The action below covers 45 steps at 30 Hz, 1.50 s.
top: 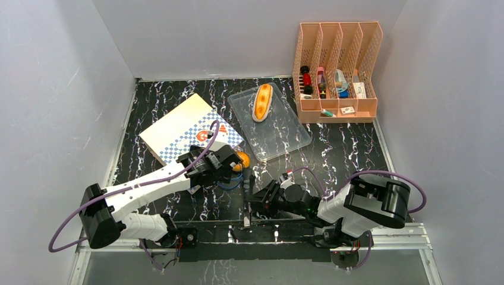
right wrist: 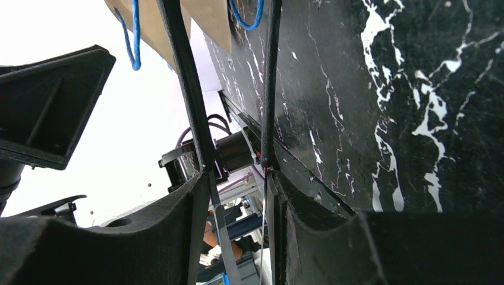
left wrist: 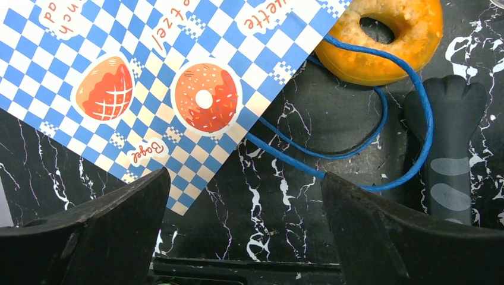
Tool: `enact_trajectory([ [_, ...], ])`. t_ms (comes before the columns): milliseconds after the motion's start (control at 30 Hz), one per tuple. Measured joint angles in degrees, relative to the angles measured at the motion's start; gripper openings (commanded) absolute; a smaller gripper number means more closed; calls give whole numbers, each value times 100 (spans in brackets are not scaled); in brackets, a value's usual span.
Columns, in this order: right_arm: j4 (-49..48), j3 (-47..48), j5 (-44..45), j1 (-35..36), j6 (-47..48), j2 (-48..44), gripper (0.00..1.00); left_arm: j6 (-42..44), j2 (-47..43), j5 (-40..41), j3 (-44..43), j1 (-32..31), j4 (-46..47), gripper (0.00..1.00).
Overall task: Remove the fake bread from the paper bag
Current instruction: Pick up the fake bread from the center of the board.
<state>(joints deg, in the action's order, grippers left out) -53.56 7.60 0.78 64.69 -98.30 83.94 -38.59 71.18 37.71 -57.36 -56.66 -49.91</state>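
Now: left fingers spread wide above ring donut at paper bag mouth; right fingers clamp black tongs. Advise dodging blue cord when closing.

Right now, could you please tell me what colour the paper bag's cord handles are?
Blue; the cord handles show best in the left wrist view.

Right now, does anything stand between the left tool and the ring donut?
Yes. The bag's blue cord handle lies across the ring donut, between it and the open left tool. The tip of the black tongs rests just beside it.
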Motion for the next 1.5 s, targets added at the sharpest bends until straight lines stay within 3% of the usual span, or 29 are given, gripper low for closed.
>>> enact_trajectory([
  [700, -603, 286, -575, -299, -118, 634, 37, 9, -42, 243, -2, -20, 66, 98],
  [1067, -2157, 286, -1080, -603, -431, 1884, 37, 109, -57, 302, -2, -22, 205, 98],
  [1333, -2601, 356, -1421, -940, -490, 2227, 36, 201, -57, 361, -2, -22, 304, 98],
  [1433, -2588, 457, -1515, -1088, -455, 2234, 31, 216, -57, 367, -2, -22, 323, 98],
  [1500, -2555, 522, -1574, -1167, -411, 2249, 21, 221, -57, 365, -2, -22, 323, 98],
])
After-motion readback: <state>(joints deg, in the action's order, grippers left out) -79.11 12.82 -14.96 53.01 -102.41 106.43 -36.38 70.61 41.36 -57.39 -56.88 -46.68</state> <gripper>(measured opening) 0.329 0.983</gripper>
